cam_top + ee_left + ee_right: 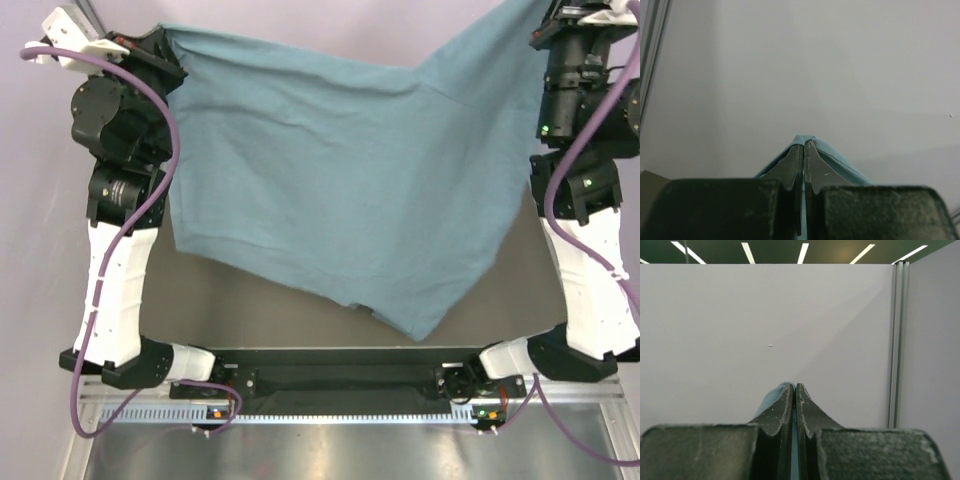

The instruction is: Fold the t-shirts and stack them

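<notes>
— Top external view: where's the shirt [340, 190]?
— Spread across mid-frame, hanging over the desk [260, 320]; left end effector [804, 147] and right end effector [794, 389] each pinch an upper corner.
— Handling?
— Light, limp, probably saggy. Grip edges or corners.

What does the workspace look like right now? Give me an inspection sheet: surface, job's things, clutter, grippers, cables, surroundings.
Surface: a bare strip of table shows below the cloth.
Job's things: one grey-blue t-shirt hangs spread between the two arms; no other shirts seen.
Clutter: nothing seen.
Grippers: left gripper and right gripper are each shut on an edge of the shirt.
Cables: purple cables loop along both arms.
Surroundings: pale panel walls; ceiling lights above.
</notes>
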{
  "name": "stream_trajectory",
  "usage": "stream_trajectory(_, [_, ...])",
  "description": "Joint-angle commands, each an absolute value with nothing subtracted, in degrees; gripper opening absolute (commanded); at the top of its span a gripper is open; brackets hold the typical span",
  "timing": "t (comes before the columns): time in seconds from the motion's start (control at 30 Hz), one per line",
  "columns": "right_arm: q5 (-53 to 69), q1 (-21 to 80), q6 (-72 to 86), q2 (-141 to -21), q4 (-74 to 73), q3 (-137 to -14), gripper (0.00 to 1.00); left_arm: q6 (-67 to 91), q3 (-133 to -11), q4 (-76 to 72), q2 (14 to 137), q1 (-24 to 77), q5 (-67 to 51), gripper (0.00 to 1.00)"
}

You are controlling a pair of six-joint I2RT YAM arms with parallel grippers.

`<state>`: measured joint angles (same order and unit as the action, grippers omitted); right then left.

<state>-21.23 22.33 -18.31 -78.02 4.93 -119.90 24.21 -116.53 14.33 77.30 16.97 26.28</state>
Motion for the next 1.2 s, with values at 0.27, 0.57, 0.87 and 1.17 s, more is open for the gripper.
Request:
stream_trajectory(0.27, [-18.99,21.09,-18.11,-75.86,8.79,-128.58,0.0,21.53,-122.26,6.94,74.1,16.79,28.74,0.0])
stream_trajectory(0.57, [-18.19,21.09,-14.06,-65.84,7.21,-125.16,0.0,24.61,-121.55,10.9,67.07,16.79,28.48,0.0])
stream_trajectory(0.87, [-18.02,21.01,-13.36,-65.12,5.71,-127.79,0.0,24.61,-121.46,10.28,65.83,16.87,29.0,0.0])
stream_trajectory(1.17, [-17.67,21.09,-15.12,-71.27,9.31,-126.91,0.0,21.98,-121.11,5.37,70.48,16.87,29.71,0.0])
